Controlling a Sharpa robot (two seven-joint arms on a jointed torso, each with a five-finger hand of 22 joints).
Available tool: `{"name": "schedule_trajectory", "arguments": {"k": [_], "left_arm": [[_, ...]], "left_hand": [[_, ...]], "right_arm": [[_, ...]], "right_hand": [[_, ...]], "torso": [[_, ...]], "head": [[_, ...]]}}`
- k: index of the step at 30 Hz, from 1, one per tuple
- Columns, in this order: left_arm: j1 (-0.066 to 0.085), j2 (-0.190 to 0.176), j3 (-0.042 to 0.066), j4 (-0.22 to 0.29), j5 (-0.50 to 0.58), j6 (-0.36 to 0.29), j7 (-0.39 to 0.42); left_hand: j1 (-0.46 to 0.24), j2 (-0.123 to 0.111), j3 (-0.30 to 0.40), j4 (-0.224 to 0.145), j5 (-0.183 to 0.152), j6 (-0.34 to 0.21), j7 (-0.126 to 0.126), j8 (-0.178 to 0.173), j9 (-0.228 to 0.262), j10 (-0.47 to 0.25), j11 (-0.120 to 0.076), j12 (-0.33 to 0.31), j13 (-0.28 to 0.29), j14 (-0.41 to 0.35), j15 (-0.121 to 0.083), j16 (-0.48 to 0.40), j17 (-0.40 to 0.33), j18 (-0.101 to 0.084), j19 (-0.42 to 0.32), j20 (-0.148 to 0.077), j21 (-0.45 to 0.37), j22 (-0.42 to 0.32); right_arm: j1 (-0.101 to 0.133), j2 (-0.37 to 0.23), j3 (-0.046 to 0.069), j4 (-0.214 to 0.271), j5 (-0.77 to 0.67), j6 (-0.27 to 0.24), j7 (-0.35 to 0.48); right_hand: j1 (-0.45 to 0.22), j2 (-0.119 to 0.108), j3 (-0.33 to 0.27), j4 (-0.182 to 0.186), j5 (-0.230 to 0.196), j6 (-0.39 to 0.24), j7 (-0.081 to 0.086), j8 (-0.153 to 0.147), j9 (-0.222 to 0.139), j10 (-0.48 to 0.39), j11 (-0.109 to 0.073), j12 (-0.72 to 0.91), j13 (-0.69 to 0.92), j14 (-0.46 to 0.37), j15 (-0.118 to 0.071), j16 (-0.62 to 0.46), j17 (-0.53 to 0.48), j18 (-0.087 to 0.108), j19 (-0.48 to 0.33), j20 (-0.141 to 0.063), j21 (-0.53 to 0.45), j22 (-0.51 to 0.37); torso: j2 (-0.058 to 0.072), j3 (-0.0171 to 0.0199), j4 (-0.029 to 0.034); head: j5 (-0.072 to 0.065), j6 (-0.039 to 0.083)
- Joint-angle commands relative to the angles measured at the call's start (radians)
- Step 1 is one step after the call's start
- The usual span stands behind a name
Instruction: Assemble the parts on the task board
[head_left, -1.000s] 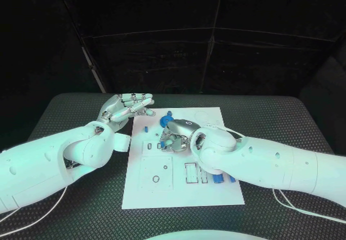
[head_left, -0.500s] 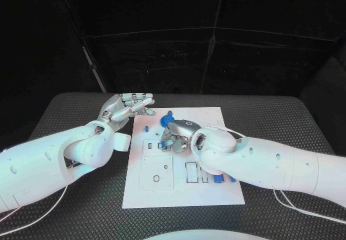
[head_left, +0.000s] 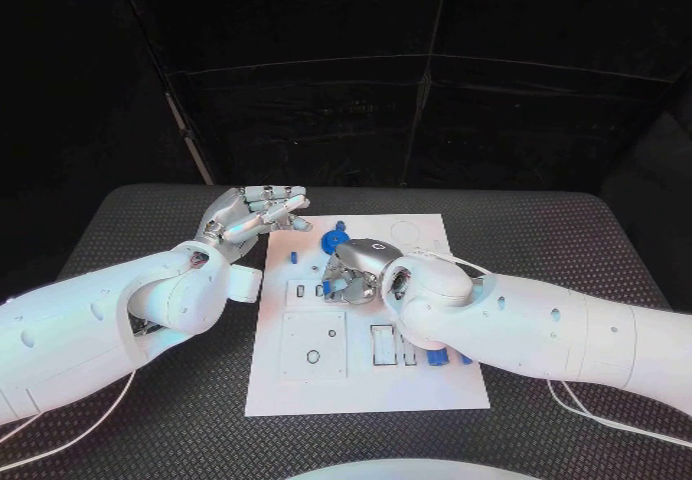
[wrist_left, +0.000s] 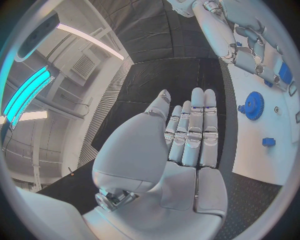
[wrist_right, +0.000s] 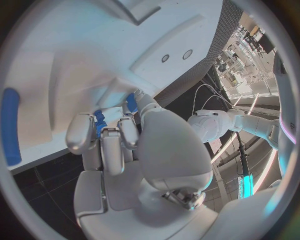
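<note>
Meanwhile the right hand (head_left: 353, 272) pinches a small blue part (wrist_right: 100, 120) over the task board (head_left: 320, 385), probably to seat it. The left hand (head_left: 257, 213) hovers beside the board's far corner, fingers (wrist_left: 190, 132) straight, together, holding nothing, seemingly kept clear.

head: above, looks down | wrists: close behind hands | shared: task board (head_left: 368, 320)

**A robotics lab test cell**

The setting reads as a lab. A desk (head_left: 144, 215) covered in black textured matting sits inside an enclosure of black curtains (head_left: 433, 110) hung on a dark frame. The left wrist view shows strip lights (wrist_left: 94, 42) and a ceiling vent (wrist_left: 80, 67) overhead.
</note>
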Motion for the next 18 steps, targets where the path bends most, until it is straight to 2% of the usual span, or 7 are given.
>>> {"name": "schedule_trajectory", "arguments": {"k": [1,4,6,16,18], "left_arm": [[0.001,0.0,0.001,0.001,-0.003,0.012,0.004],[0.001,0.0,0.001,0.001,-0.003,0.012,0.004],[0.001,0.0,0.001,0.001,-0.003,0.012,0.004],[0.001,0.001,0.001,0.0,-0.003,0.013,0.004],[0.001,0.001,0.001,0.0,-0.003,0.013,0.004]], "left_hand": [[-0.002,0.01,0.002,-0.005,-0.005,0.003,0.0,-0.005,-0.001,0.006,0.003,-0.007,0.0,-0.008,-0.002,-0.003,0.001,0.012,-0.005,0.002,0.006,0.001],[-0.003,0.012,0.003,-0.004,-0.005,0.004,0.0,-0.006,-0.001,0.007,0.003,-0.008,0.0,-0.008,-0.002,-0.005,0.003,0.012,-0.007,0.002,0.007,0.001],[-0.003,0.012,0.003,-0.004,-0.005,0.004,0.0,-0.006,-0.001,0.007,0.003,-0.008,0.0,-0.008,-0.002,-0.005,0.003,0.012,-0.007,0.002,0.007,0.001],[-0.003,0.012,0.003,-0.004,-0.005,0.004,0.0,-0.006,-0.001,0.007,0.003,-0.008,0.0,-0.008,-0.002,-0.005,0.003,0.012,-0.007,0.002,0.007,0.001],[-0.003,0.012,0.003,-0.004,-0.005,0.004,0.0,-0.006,-0.001,0.007,0.003,-0.008,0.0,-0.008,-0.002,-0.005,0.003,0.012,-0.007,0.002,0.007,0.001]], "right_arm": [[-0.003,0.0,-0.003,-0.004,-0.011,0.01,-0.022],[-0.003,0.001,-0.003,-0.004,-0.011,0.006,-0.023],[-0.004,0.001,-0.003,-0.004,-0.011,0.004,-0.023],[-0.004,0.003,-0.003,-0.004,-0.011,-0.004,-0.022],[-0.004,0.003,-0.003,-0.004,-0.011,-0.012,-0.022]], "right_hand": [[-0.015,-0.006,-0.002,0.011,-0.003,-0.011,0.001,-0.005,-0.001,-0.007,0.002,-0.006,-0.002,0.076,0.006,-0.004,0.134,-0.007,-0.001,0.01,-0.004,-0.002],[-0.039,-0.021,-0.011,0.023,-0.024,-0.016,0.002,-0.006,0.0,-0.007,0.004,-0.005,-0.002,0.076,0.008,-0.004,0.133,-0.007,-0.001,0.012,-0.005,-0.003],[-0.059,-0.033,-0.024,0.033,-0.008,-0.019,0.002,-0.006,0.001,-0.006,0.004,-0.004,-0.001,0.076,0.008,-0.004,0.134,-0.006,-0.002,0.013,-0.006,-0.004],[-0.085,-0.048,-0.05,0.051,-0.021,-0.035,0.003,-0.009,0.001,-0.011,0.007,-0.008,-0.006,0.076,0.01,-0.005,0.134,-0.006,-0.004,0.015,-0.009,-0.008],[-0.096,-0.054,-0.063,0.064,-0.044,-0.048,0.006,-0.012,0.0,-0.016,0.009,-0.011,-0.01,0.076,0.012,-0.005,0.134,-0.005,-0.005,0.017,-0.011,-0.011]], "torso": [[0.0,-0.0002,-0.0007],[0.0,0.0,-0.0002],[0.0,0.0001,0.0002],[0.0,0.0003,-0.0014],[0.0,0.0003,-0.0014]], "head": [[0.0,-0.001],[0.0,-0.001],[0.0,-0.001],[0.002,-0.001],[0.002,-0.001]]}}
